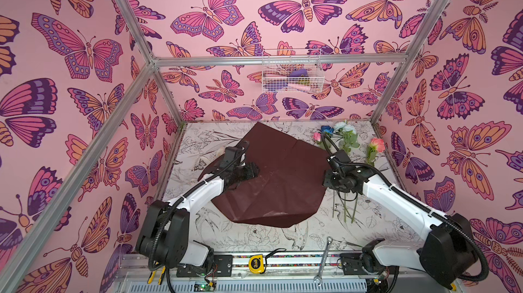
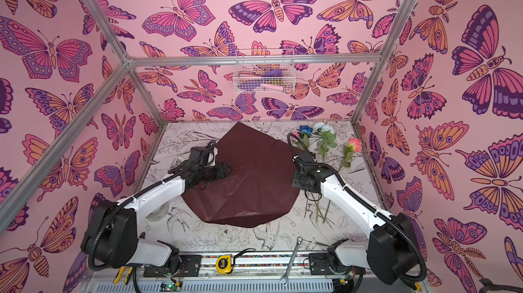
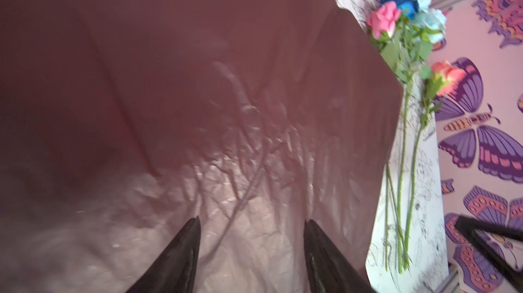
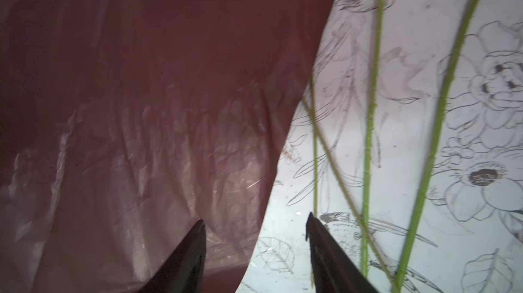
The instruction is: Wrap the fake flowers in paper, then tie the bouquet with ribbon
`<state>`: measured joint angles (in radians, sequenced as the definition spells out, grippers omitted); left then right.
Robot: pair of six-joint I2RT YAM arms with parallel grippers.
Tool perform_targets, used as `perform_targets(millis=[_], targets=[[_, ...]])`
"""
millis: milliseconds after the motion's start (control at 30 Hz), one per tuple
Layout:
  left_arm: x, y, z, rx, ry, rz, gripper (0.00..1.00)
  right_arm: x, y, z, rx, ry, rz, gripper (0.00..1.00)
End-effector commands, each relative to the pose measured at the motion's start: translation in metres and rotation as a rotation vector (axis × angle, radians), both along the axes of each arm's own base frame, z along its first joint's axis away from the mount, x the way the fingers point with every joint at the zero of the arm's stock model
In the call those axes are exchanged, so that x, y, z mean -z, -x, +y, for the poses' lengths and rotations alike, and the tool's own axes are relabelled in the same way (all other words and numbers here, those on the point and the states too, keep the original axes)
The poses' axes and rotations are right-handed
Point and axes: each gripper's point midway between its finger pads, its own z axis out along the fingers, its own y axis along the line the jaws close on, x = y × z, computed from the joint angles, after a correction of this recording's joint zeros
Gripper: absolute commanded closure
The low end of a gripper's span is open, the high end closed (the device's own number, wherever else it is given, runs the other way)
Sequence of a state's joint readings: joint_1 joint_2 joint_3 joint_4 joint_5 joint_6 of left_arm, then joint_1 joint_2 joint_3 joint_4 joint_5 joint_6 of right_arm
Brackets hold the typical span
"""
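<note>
The dark red wrapping paper (image 1: 283, 187) (image 2: 254, 187) lies spread flat mid-table in both top views. The fake flowers lie loose beside its right edge: a pink head (image 1: 317, 136), a blue head (image 1: 327, 129), a white head (image 1: 343, 128) and a peach head (image 1: 377, 144), with their green stems (image 1: 346, 212) pointing to the front. My left gripper (image 3: 252, 223) hovers open over the paper's crinkled left part (image 3: 198, 93), holding nothing. My right gripper (image 4: 256, 218) is open and straddles the paper's right edge (image 4: 277, 150). One of its fingers is over the paper, and the other is beside the stems (image 4: 370, 124).
A white wire basket (image 1: 291, 75) hangs on the back wall. At the front rail lie a yellow tape measure (image 1: 257, 263), a wrench (image 1: 324, 260) and yellow-handled pliers (image 1: 154, 276). The pink butterfly walls close in the left, right and back sides.
</note>
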<state>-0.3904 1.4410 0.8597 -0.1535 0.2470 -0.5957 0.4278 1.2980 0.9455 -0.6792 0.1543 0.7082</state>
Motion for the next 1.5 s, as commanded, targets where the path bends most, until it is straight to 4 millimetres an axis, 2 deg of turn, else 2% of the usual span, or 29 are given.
perform_targets(millis=[0, 133, 267, 467, 600, 1033, 1267, 1467], targets=[[0.016, 0.005, -0.008, -0.012, 0.033, 0.032, 0.42, 0.003, 0.003, -0.016, 0.005, 0.013, 0.035, 0.41], [0.035, 0.013, -0.013, -0.001, 0.049, 0.072, 0.43, 0.013, 0.004, -0.028, 0.022, 0.022, 0.062, 0.42], [0.041, 0.018, -0.013, 0.001, 0.034, 0.081, 0.43, 0.027, 0.005, -0.033, 0.027, 0.005, 0.103, 0.42], [0.051, 0.022, 0.002, -0.067, -0.01, 0.103, 0.43, 0.059, 0.015, -0.031, 0.012, 0.009, 0.214, 0.46], [0.057, 0.019, 0.005, -0.084, -0.031, 0.109, 0.43, 0.073, 0.013, -0.041, 0.03, 0.074, 0.237, 0.47], [0.055, 0.01, 0.004, -0.092, -0.045, 0.094, 0.45, 0.112, -0.007, -0.046, 0.033, 0.109, 0.276, 0.52], [0.051, 0.009, 0.007, -0.105, -0.05, 0.078, 0.45, 0.118, -0.009, -0.056, 0.06, 0.095, 0.286, 0.72], [0.048, 0.007, 0.009, -0.112, -0.059, 0.07, 0.44, 0.116, -0.013, -0.06, 0.048, 0.081, 0.272, 0.83]])
